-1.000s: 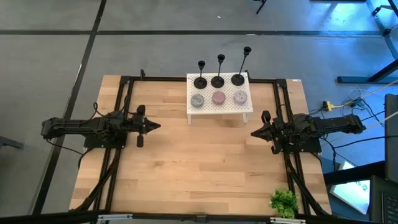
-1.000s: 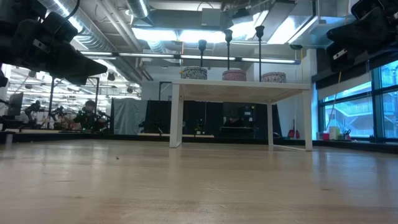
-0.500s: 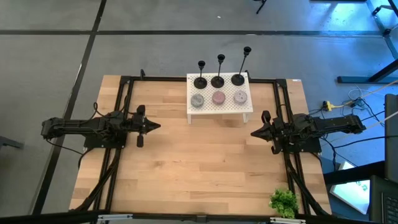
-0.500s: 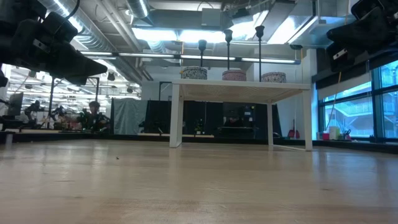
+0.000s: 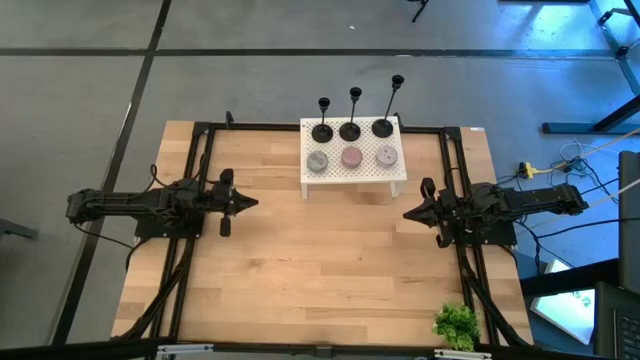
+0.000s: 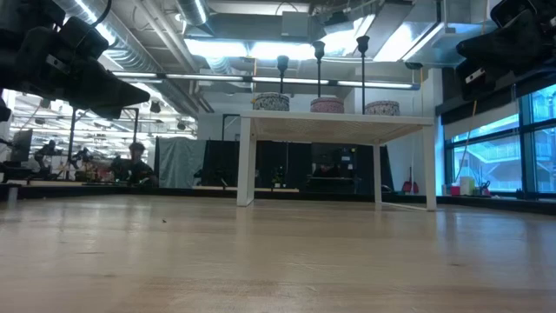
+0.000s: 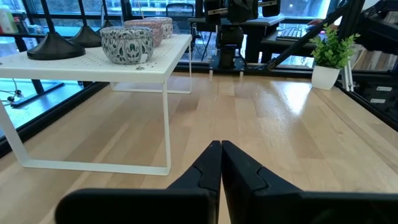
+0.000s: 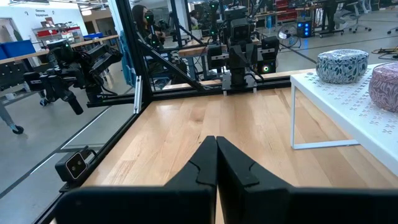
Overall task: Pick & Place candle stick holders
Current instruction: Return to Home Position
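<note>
Three black candle stick holders (image 5: 350, 128) stand by their round bases in a row along the far side of the white perforated stand (image 5: 352, 172), the tallest (image 5: 384, 125) on the right; their stems show in the low view (image 6: 319, 74). My left gripper (image 5: 252, 202) is shut and empty above the table's left side, to the stand's left and nearer. My right gripper (image 5: 407, 213) is shut and empty at the table's right side, to the stand's right and nearer. The left wrist view shows the shut fingers (image 7: 221, 149), the right wrist view likewise (image 8: 216, 142).
Three flat round tins (image 5: 351, 158) sit on the stand's near half, in front of the holders. A small green plant (image 5: 457, 325) stands at the table's near right corner. Bare wooden table (image 5: 320, 270) lies between the arms and the near edge. A person shows far off in the low view (image 6: 136, 161).
</note>
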{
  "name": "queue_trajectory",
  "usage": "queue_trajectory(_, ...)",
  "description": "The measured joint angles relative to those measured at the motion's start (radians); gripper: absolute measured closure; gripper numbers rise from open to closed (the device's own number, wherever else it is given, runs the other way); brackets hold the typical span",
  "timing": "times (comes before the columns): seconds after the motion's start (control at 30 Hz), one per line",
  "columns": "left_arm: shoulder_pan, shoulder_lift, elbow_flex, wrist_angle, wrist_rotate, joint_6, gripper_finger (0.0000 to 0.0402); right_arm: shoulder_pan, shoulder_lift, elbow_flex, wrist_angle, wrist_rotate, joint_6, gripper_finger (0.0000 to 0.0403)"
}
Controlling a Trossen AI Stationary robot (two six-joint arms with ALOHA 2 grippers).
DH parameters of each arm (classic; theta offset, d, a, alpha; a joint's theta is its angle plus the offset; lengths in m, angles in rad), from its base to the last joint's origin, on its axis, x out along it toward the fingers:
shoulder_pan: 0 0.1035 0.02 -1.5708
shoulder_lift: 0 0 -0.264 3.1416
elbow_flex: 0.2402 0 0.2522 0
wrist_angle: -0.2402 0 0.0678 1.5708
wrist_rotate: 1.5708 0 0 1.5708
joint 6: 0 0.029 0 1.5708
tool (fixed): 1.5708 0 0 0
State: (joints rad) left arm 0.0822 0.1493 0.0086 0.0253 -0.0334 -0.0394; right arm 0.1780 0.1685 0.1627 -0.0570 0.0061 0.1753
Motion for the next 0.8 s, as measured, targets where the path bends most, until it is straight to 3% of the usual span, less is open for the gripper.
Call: queue_trajectory(0.8, 0.0, 0.0, 0.0, 0.0, 0.0, 0.0, 0.0394, 0.0, 0.0, 0.0, 0.0, 0.0, 0.0, 0.0402)
